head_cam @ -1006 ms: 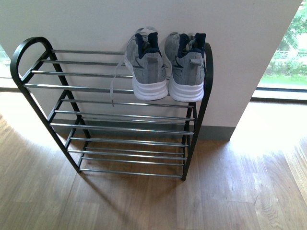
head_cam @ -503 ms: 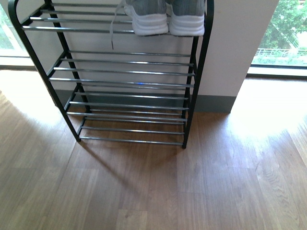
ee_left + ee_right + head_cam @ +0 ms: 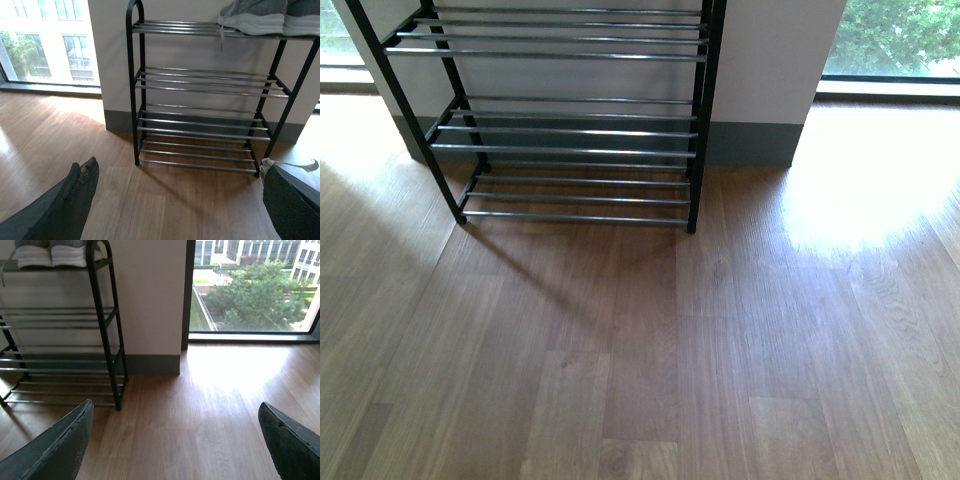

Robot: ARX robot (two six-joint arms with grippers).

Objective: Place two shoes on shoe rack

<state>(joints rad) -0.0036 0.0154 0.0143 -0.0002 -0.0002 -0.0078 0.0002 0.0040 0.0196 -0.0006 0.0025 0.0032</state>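
Note:
The two shoes [image 3: 252,21] stand side by side, white soles outward, on the right end of the shoe rack's [image 3: 131,100] top tier; the second one [image 3: 301,25] is beside the frame post. In the right wrist view the pair [image 3: 31,255] [image 3: 67,254] shows on the rack [image 3: 107,340] too. The front view holds only the rack's lower tiers [image 3: 570,130]; there the shoes are out of view. My left gripper [image 3: 179,165] is open over bare floor, well short of the rack. My right gripper [image 3: 175,406] is open too, over the floor right of the rack. Neither holds anything.
Wood plank floor [image 3: 640,350] spreads in front of the rack. A white wall [image 3: 770,60] with a grey skirting [image 3: 750,145] stands behind it. Floor-to-ceiling windows [image 3: 250,290] [image 3: 45,45] flank the wall on both sides.
The front view has swung downward: the top tier with both shoes has slid out of the frame's top, and more floor shows. The shoes have stayed on the rack.

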